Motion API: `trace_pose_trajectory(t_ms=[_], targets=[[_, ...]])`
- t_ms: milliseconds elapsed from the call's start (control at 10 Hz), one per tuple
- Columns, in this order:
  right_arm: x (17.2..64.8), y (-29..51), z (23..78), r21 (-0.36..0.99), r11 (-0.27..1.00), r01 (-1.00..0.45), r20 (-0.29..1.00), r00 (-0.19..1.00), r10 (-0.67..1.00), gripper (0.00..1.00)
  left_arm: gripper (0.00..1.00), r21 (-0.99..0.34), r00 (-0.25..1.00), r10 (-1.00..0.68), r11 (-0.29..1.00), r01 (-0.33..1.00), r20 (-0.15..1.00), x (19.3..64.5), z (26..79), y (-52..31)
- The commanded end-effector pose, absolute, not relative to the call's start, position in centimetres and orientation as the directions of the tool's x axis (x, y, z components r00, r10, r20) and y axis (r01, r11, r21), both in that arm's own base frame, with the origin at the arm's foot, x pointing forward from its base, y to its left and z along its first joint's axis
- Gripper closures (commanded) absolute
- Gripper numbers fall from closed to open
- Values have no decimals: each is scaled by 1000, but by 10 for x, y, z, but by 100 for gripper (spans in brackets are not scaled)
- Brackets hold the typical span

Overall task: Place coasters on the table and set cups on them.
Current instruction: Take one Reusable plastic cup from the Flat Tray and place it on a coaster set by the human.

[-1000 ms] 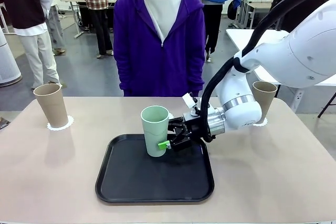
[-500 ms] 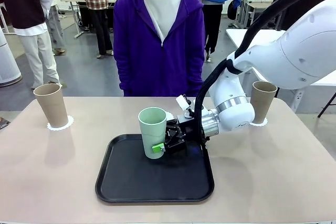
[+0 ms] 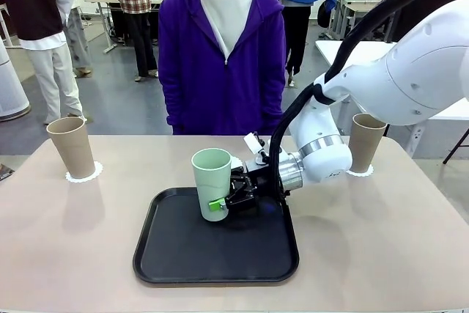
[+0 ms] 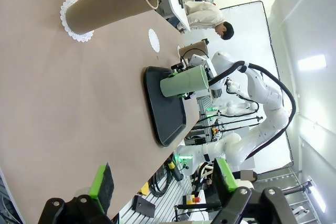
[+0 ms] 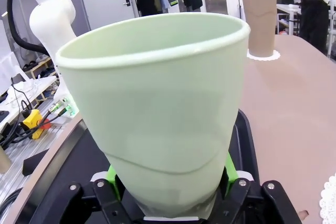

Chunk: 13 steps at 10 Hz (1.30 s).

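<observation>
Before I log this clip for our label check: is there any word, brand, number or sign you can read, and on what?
None can be read.
mint green cup, held in the right gripper: plain, no print.
two tan cups: plain.
right arm, last link: a small dark mark, too small to read.
black tray: no label.

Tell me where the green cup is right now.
In the front view, the green cup stands on the black tray at mid-table, the right gripper shut on its lower part.
</observation>
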State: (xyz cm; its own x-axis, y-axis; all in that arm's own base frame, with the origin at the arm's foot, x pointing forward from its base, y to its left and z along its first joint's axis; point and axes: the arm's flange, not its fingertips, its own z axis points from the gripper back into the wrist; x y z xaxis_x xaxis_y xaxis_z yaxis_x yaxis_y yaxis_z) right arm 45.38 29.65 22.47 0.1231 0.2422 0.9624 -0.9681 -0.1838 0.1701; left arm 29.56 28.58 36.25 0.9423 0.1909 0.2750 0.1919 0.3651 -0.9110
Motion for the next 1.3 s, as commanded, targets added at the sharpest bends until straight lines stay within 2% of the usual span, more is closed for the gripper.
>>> trace_pose_trajectory(t_ms=[0,100,200,300,400,700,900,1100,1200], targets=[[454,298,221,158,-167,-973,969,120,216,100,0,-910,939,198,366,195,280,294,363,287],[449,296,225,171,-145,-975,967,138,214,100,0,-910,939,198,366,195,280,294,363,287],[441,295,236,194,-112,-975,961,165,222,37,0,-910,939,198,366,195,280,294,363,287],[428,291,263,236,-31,-971,947,223,233,37,0,-910,939,198,366,195,280,294,363,287],[414,286,298,249,-19,-968,946,239,221,37,0,-910,939,198,366,195,280,294,363,287],[385,267,407,194,25,-981,955,195,222,37,0,-910,939,198,366,195,280,294,363,287],[378,266,443,152,63,-986,959,162,232,37,0,-910,939,198,366,195,280,294,363,287],[373,268,452,126,66,-990,955,139,260,37,0,-910,939,198,366,195,280,294,363,287],[376,265,461,127,50,-991,969,135,208,37,0,-910,939,198,366,195,280,294,363,287]])
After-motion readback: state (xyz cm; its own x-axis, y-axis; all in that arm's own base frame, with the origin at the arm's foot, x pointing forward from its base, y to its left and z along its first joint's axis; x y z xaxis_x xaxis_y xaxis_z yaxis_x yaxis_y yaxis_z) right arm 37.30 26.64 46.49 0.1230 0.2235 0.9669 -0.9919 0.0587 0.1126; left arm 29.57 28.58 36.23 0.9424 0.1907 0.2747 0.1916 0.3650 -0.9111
